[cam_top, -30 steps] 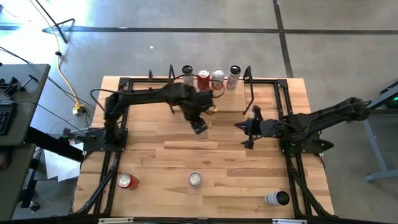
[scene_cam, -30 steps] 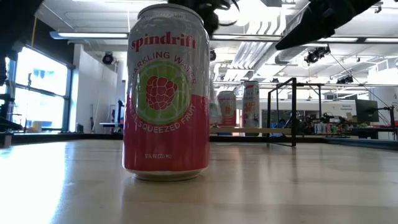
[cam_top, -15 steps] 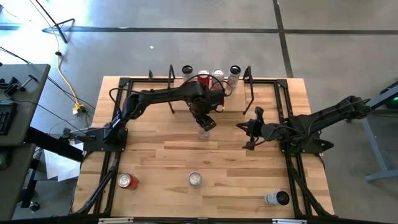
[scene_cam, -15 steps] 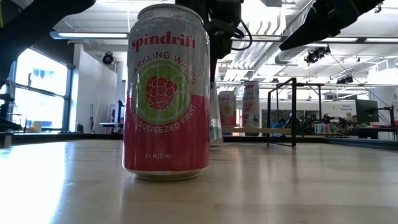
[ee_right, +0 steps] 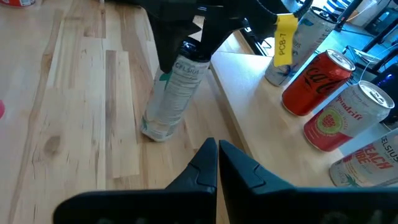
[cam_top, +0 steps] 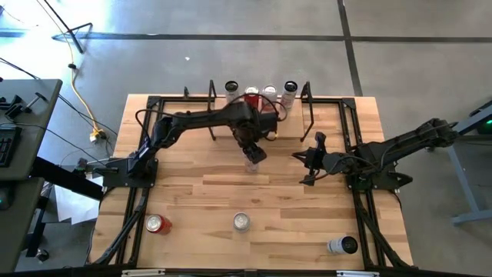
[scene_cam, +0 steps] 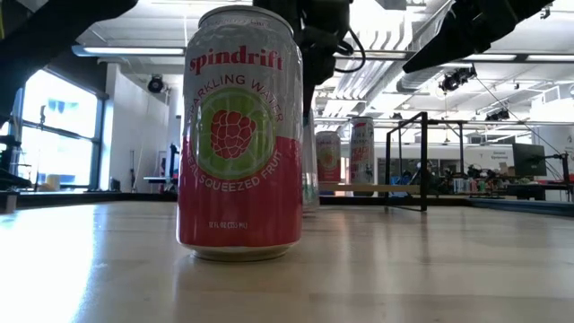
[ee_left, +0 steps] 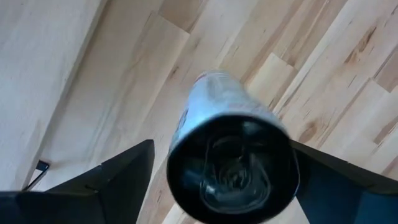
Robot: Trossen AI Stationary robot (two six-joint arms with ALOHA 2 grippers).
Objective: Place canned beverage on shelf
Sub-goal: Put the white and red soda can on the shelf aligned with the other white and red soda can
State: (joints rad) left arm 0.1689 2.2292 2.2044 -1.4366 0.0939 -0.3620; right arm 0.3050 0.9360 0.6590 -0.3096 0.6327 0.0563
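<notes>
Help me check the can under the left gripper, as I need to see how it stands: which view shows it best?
The right wrist view: the slim can shows full length, tilted, on the table. The left wrist view shows its top and part of its side; high and low views mostly hide it.

I count eight cans in all. Four stand on the shelf [cam_top: 231, 106]: a dark-topped can [cam_top: 232, 88], a red cola can [cam_top: 251, 98], a pink raspberry can [cam_top: 269, 93] and a pale can [cam_top: 290, 87]. One slim pale can [cam_top: 253, 161] stands on the table [cam_top: 307, 215] in front of the shelf, under my left pincer [cam_top: 254, 153]. Three more sit along the near edge: a red can [cam_top: 158, 224], a silver-topped can [cam_top: 241, 221], and a white can [cam_top: 342, 245] standing upright. I have two arms and two pincers; my right pincer [cam_top: 307, 166] is the second.
</notes>
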